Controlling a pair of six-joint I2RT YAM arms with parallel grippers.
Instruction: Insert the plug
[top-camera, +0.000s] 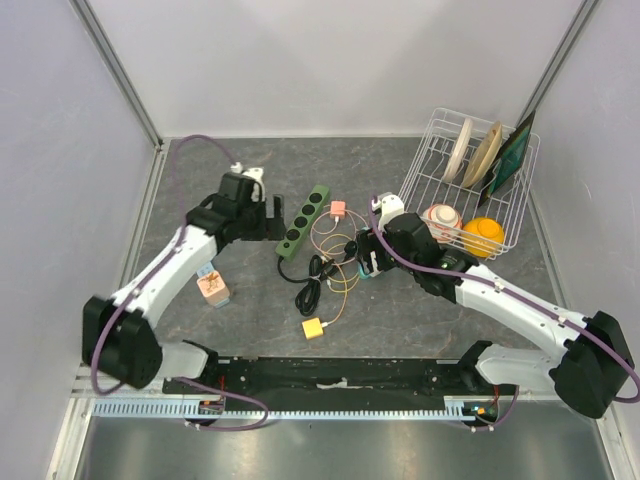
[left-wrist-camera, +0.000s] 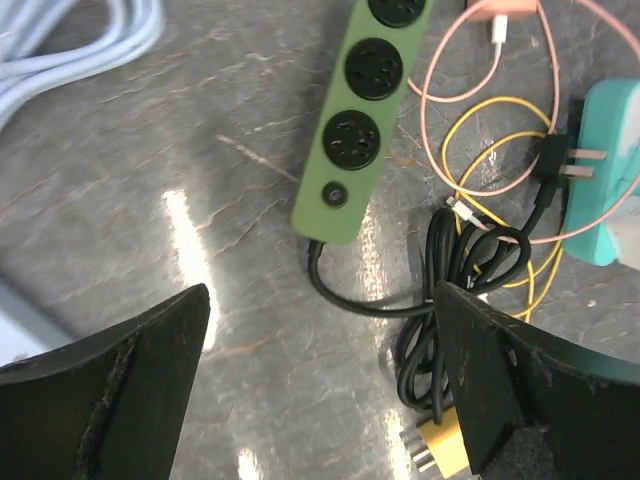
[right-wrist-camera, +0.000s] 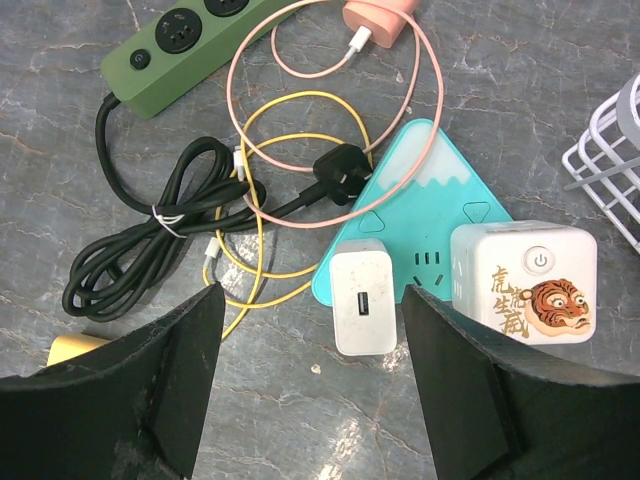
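I see a gray stone table and pale walls. The black plug lies near the green strip, just ahead of my spread right end effector.

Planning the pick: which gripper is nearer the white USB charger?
Right. The right gripper hovers over the white USB charger; the left gripper is beside the green power strip.

Dark marble-look table. The green power strip lies straight ahead of the left jaws. Over at the right jaws, a white USB charger sits between them, touching a teal socket. The tiger cube is to the right of the right-hand one, with the black plug and coiled black cord off to the left.
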